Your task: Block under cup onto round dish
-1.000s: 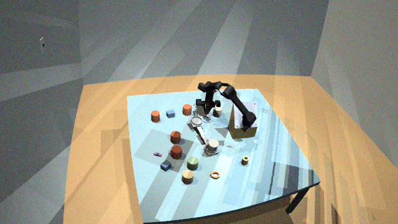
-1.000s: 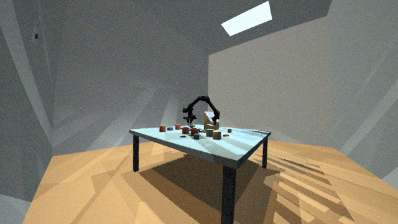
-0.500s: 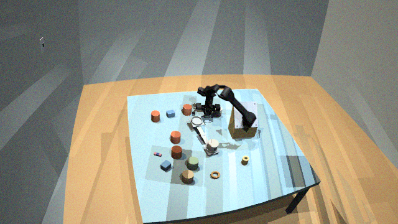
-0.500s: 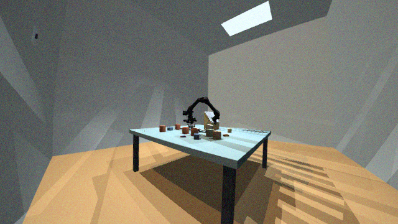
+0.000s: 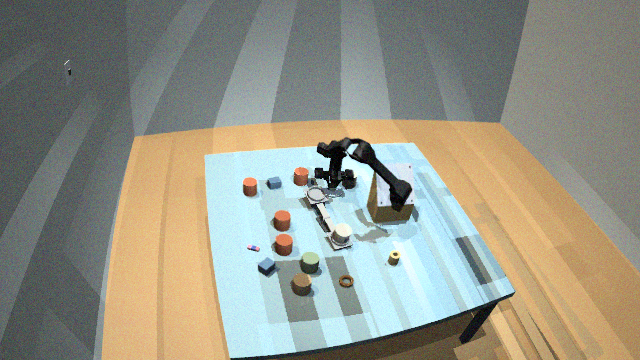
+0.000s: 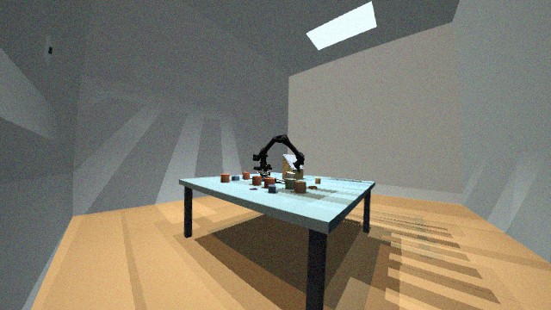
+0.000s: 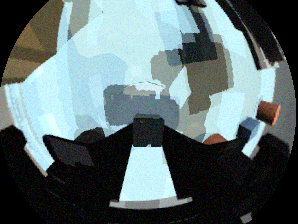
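Note:
My gripper point(image 5: 333, 186) point(image 7: 147, 127) is low over the table and shut on a small dark block point(image 7: 148, 131) between its fingertips. The pale round dish point(image 5: 336, 194) appears just under or beside the fingertips; the exact gap is too small to tell. The balance point(image 5: 325, 217) lies beside it. One pale cup point(image 5: 342, 233) stands upright on its near end. The far end point(image 5: 316, 194) carries no cup. The other cup is off the balance, just right of the gripper, and mostly hidden or in shadow; I cannot make it out clearly. No cup shows above the dish.
Orange-red cylinders point(image 5: 282, 220) point(image 7: 268, 113), blue blocks point(image 5: 266, 266) point(image 7: 248, 129), a green cylinder point(image 5: 310, 262), a brown cylinder point(image 5: 301, 284), a brown ring point(image 5: 346, 286) and a yellow piece point(image 5: 394, 258) are on the table. A box with a sloping white top point(image 5: 395, 172) stands by the arm's base.

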Controlling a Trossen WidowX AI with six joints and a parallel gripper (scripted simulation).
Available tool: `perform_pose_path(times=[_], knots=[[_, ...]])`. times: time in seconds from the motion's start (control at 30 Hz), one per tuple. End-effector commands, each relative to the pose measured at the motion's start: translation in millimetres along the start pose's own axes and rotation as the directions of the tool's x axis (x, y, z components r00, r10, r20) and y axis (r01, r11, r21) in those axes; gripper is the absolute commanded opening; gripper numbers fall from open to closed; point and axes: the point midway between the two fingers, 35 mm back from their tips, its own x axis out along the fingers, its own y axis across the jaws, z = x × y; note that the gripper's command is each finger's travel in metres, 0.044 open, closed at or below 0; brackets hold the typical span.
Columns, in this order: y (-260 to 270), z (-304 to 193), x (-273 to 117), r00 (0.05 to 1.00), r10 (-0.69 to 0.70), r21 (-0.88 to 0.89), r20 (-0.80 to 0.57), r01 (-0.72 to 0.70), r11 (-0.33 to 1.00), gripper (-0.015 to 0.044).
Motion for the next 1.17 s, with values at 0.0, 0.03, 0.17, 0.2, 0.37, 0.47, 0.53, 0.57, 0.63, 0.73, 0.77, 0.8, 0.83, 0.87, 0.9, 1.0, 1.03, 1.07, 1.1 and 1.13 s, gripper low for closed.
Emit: perform_pose_path(times=[0.0,0.03,0.17,0.2,0.37,0.47,0.53,0.57,0.63,0.73,0.77,0.8,0.83,0.87,0.9,1.0,1.03,1.07,1.1,1.13], knots=[[-0.5,0.1,-0.4,1.0,-0.001,-0.002,-0.001,0.001,1.0,0.0184],[-0.5,0.1,-0.4,1.0,-0.001,-0.002,-0.001,0.001,1.0,0.021],[-0.5,0.1,-0.4,1.0,-0.001,-0.002,-0.001,0.001,1.0,0.0315],[-0.5,0.1,-0.4,1.0,-0.001,-0.002,-0.001,0.001,1.0,0.0341],[-0.5,-0.5,-21.0,1.0,0.001,0.003,0.0,-0.001,1.0,0.044],[2.5,-0.1,-54.9,1.0,0.004,0.009,0.005,-0.004,1.0,0.044],[2.8,0.0,-57.3,1.0,0.005,0.009,0.006,-0.005,1.0,0.044],[2.8,0.0,-57.3,1.0,0.005,0.009,0.006,-0.005,1.0,0.044],[2.8,-0.1,-59.9,1.0,0.004,0.009,0.006,-0.004,1.0,0.044],[5.3,-0.8,-93.6,1.0,-0.004,0.016,0.006,0.003,1.0,0.044],[6.3,-0.8,-101.5,1.0,-0.005,0.017,0.006,0.005,1.0,0.044],[6.7,-0.7,-104.1,1.0,-0.006,0.018,0.007,0.006,1.0,0.044],[6.7,-0.7,-104.1,1.0,-0.006,0.018,0.007,0.006,1.0,0.044],[6.7,-0.7,-104.1,1.0,-0.006,0.018,0.007,0.006,1.0,0.044],[6.7,-0.7,-104.1,1.0,-0.006,0.018,0.007,0.006,1.0,0.044],[6.7,-0.7,-104.1,1.0,-0.006,0.018,0.007,0.006,1.0,0.044],[6.7,-0.7,-104.1,1.0,-0.006,0.018,0.007,0.006,1.0,0.044],[6.7,-0.7,-104.1,1.0,-0.006,0.018,0.007,0.006,1.0,0.044],[6.7,-0.7,-104.1,1.0,-0.006,0.018,0.007,0.006,1.0,0.044],[6.7,-0.7,-104.1,1.0,-0.006,0.018,0.007,0.006,1.0,0.044]])
